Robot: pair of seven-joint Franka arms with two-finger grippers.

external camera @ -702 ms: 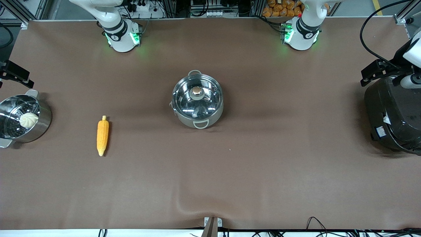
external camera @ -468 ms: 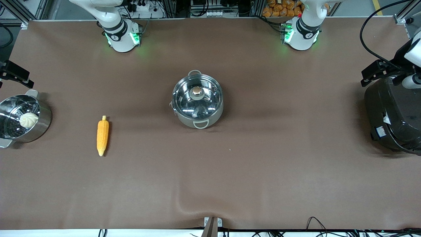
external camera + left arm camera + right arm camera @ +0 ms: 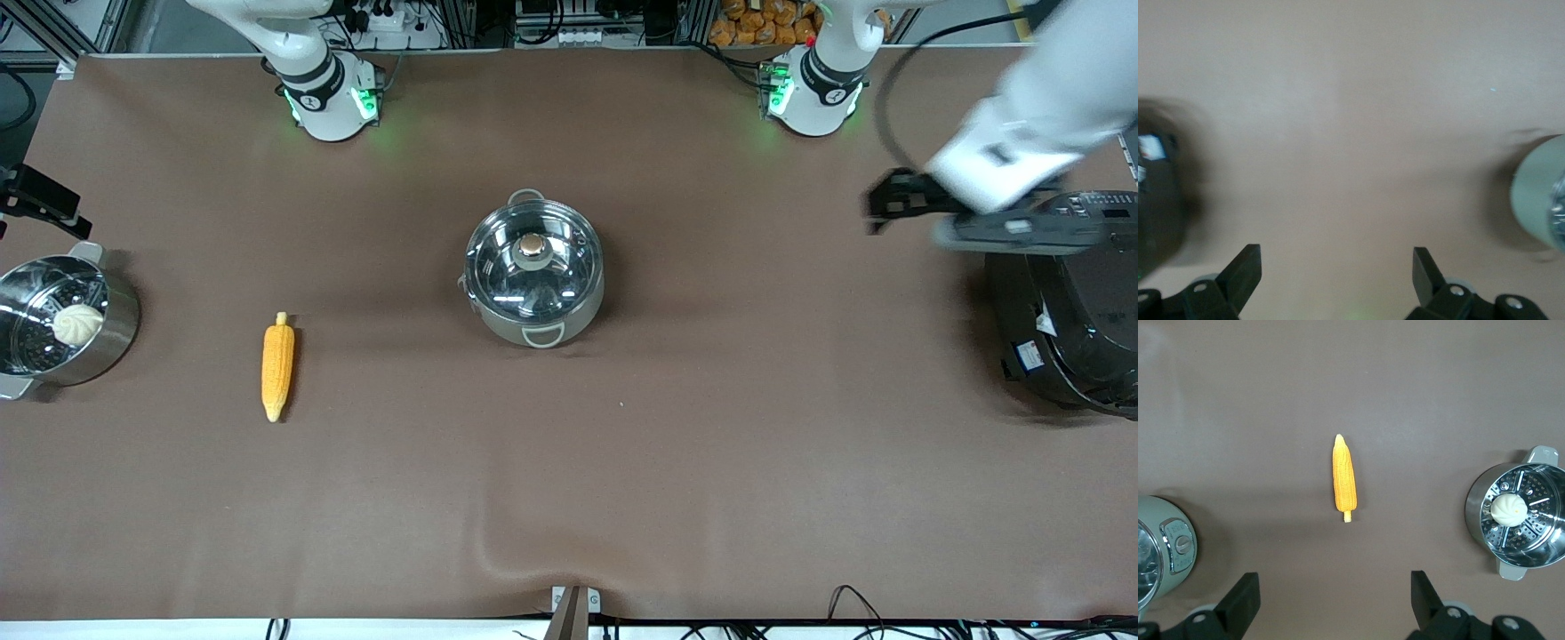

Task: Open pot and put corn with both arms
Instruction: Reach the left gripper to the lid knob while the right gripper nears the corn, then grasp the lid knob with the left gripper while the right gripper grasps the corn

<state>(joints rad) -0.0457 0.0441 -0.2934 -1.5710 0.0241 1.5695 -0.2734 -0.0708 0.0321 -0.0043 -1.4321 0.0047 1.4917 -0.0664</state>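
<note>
Swinging in now: left gripper (image 3: pixel 889 206), upper right of frame, over bare table beside cooker (image 3: pixel 1067 329), fingers spread, empty. Heading for pot (image 3: pixel 535 267) at centre, lid on. Corn (image 3: pixel 277 360) untouched, lower left. Right gripper (image 3: pixel 1335 603) waits high over the corn, fingers spread.

The round pale grey-green pot (image 3: pixel 534 276) wears a clear glass lid (image 3: pixel 532 260) (coppery metal knob); the bumpy yellow-orange corn cob (image 3: pixel 277 365) lies on matt brown cloth (image 3: pixel 711 444).

Left arm (image 3: pixel 1031 107): swung from the table's edge at its own end inward over the brown cloth; left gripper (image 3: pixel 889 203) now clear of the black cooker (image 3: pixel 1067 338), fingers spread.
</note>
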